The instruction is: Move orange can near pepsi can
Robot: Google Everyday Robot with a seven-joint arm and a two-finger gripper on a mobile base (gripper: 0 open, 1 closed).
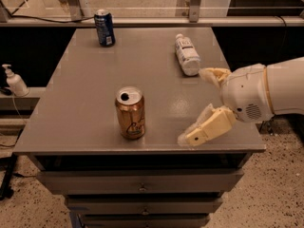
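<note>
- My claw [192, 106] sits at right of frame, over the front-right part of the surface [85, 89]. Fingers are spread wide and pinch nothing.
- Upper finger [212, 75] points left, tip just beside the near end of the white bottle [186, 55]. Can't tell if they touch.
- Lower finger [206, 128] angles down-left, tip close to the front edge of the surface.
- Orange can [130, 113]: upright, lower centre of frame, near the front edge, left of my claw with bare surface between. The top shows a dark open mouth; can't tell what is inside.
- Pepsi can [104, 27]: upright, upper left of frame, close to the back edge. Well apart from the orange can.
- White bottle: lying on its side, upper right of centre, cap end toward the back edge. Contents not readable.
- Room: the strip between the two cans is bare grey surface. Left half of the surface is open too.
- Off the surface: pump dispenser [14, 80] on a lower ledge at the left edge of frame; drawers [142, 182] under the front edge.
</note>
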